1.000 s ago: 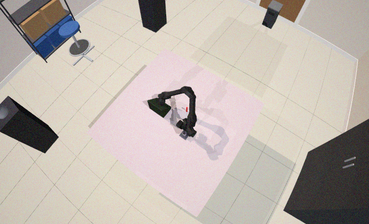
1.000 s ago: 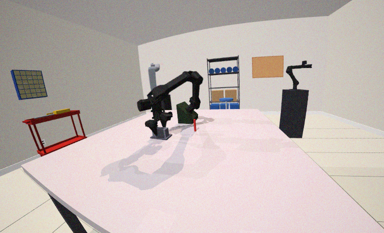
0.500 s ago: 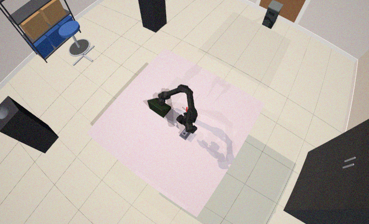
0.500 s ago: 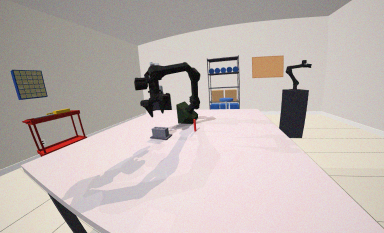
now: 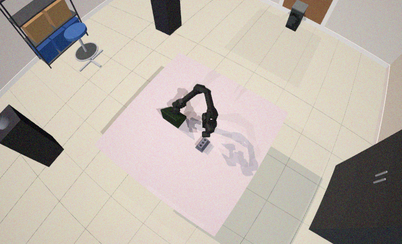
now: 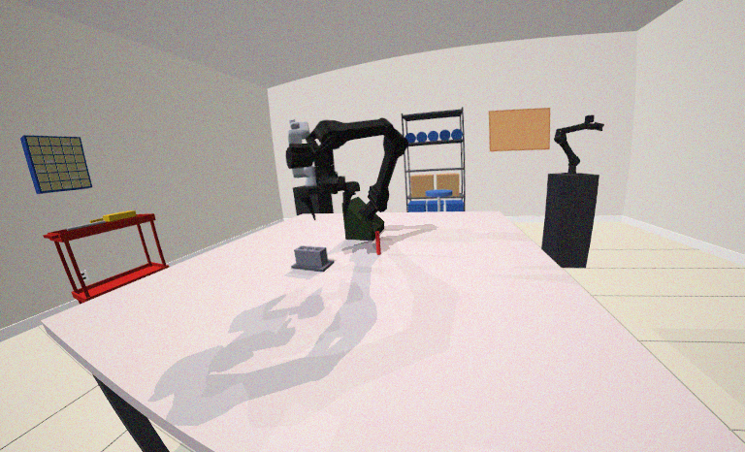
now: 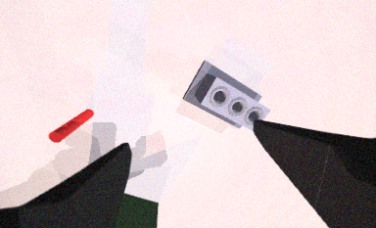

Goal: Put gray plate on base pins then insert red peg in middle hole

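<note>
The gray plate (image 5: 202, 142) (image 6: 310, 255) (image 7: 228, 102) sits on the gray base (image 6: 297, 267) (image 7: 194, 89), and its top looks level. Three ringed holes show in a row with dark centres, and no peg is in the middle one. The seam and the pins cannot be made out. The red peg (image 6: 377, 242) (image 7: 71, 125) stands upright on the table, right of the base in the exterior view; the arm hides it in the top view. My gripper (image 7: 193, 137) is open and empty, raised above the table; in the wrist view its right fingertip overlaps the plate's end hole.
The pink-white table (image 5: 166, 170) (image 6: 439, 342) carries the arm's dark green mount (image 5: 173, 117) (image 6: 359, 222), behind the peg in the exterior view. The black arm (image 5: 209, 102) (image 6: 357, 130) arches above the table. Its shadows fall across the table beside the base.
</note>
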